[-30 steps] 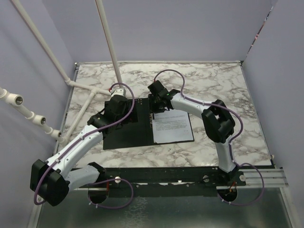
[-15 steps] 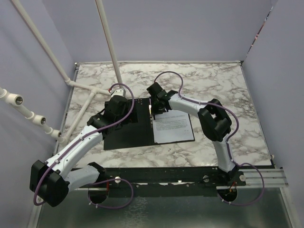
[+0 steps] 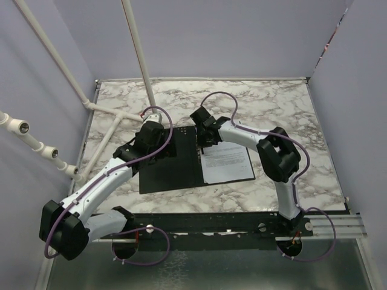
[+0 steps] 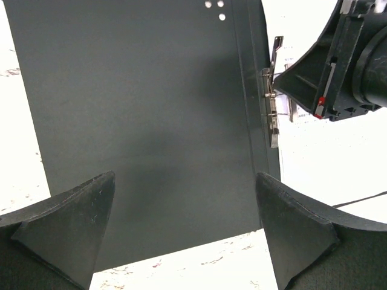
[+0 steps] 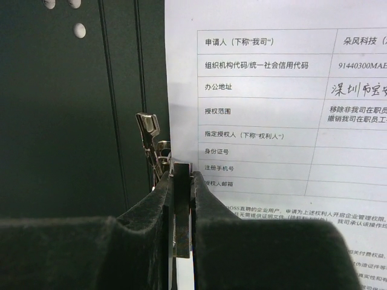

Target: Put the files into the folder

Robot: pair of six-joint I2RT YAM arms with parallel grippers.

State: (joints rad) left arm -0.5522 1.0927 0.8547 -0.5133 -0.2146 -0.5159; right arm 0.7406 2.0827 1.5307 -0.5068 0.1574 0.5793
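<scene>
The folder [image 3: 171, 164] lies open on the marble table, black inside up. The files [image 3: 228, 163], white printed sheets, lie on its right half. The silver clip [image 5: 148, 130] stands along the spine at the sheets' left edge. My right gripper [image 3: 206, 135] is shut on a flat lever of the clip [image 5: 182, 199], at the top of the spine. My left gripper [image 3: 161, 147] is open and empty, well above the folder's bare left half [image 4: 145, 121]. Its fingers [image 4: 66, 223] hang over the flap's middle. The clip also shows in the left wrist view [image 4: 270, 109].
White plastic pipes [image 3: 115, 115] run across the table's back left corner. Lilac walls [image 3: 351, 90] close in the table on three sides. The right arm's elbow [image 3: 278, 154] hangs right of the files.
The folder and the files have slid a little to the right and turned slightly. The right gripper moved right with them; it stays shut on the clip.
</scene>
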